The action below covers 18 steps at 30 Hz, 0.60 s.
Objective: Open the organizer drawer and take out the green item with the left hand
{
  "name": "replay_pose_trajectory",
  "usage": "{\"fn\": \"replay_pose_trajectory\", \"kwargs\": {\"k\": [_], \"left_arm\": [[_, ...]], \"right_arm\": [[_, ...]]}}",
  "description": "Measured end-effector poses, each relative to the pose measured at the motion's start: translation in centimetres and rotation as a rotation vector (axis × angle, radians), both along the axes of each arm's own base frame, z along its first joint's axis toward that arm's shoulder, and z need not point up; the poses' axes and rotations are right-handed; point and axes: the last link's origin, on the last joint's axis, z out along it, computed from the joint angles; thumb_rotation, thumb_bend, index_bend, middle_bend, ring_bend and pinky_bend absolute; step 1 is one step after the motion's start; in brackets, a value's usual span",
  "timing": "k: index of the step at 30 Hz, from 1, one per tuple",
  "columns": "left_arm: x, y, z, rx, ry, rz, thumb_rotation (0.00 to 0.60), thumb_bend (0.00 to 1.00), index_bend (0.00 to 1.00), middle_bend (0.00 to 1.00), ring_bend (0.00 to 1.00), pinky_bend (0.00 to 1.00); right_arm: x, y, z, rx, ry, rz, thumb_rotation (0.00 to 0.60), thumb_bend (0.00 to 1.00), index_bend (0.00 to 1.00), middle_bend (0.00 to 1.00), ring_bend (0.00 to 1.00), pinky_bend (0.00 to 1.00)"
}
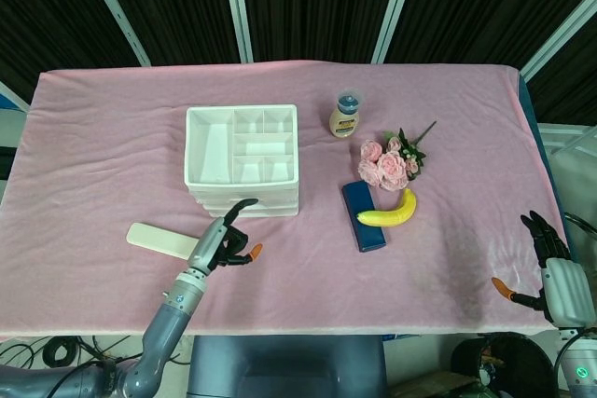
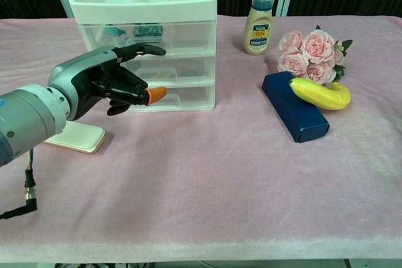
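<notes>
— Where is the green thing?
— The green item (image 2: 114,30) sits in the top drawer (image 2: 146,34) of the white organizer (image 2: 144,4). The drawer is closed.
— And the left hand (image 2: 107,84)?
— In front of the drawers, holding nothing, fingers loosely spread.
— The right hand (image 1: 550,267)?
— At the table's (image 1: 112,165) right edge, fingers apart, holding nothing.

The only print sits on the yellow label of the small sauce bottle (image 2: 259,23), well off to the right of the left hand (image 2: 103,83); its letters are too small and blurred to read.
</notes>
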Motion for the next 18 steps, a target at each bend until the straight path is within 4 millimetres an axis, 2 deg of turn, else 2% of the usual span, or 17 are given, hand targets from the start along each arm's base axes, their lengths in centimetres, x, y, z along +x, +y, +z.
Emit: {"fn": "replay_pose_trajectory", "kwargs": {"k": [18], "left_arm": [[0.49,0.75,-0.77,0.002,-0.002,-0.004,0.600,0.35,0.12,0.96,0.91,0.89]], "right_arm": [[0.02,0.02,0.00,0.000,-0.004,0.001,0.600,0.08,0.00,0.00,0.00,0.12]]}}
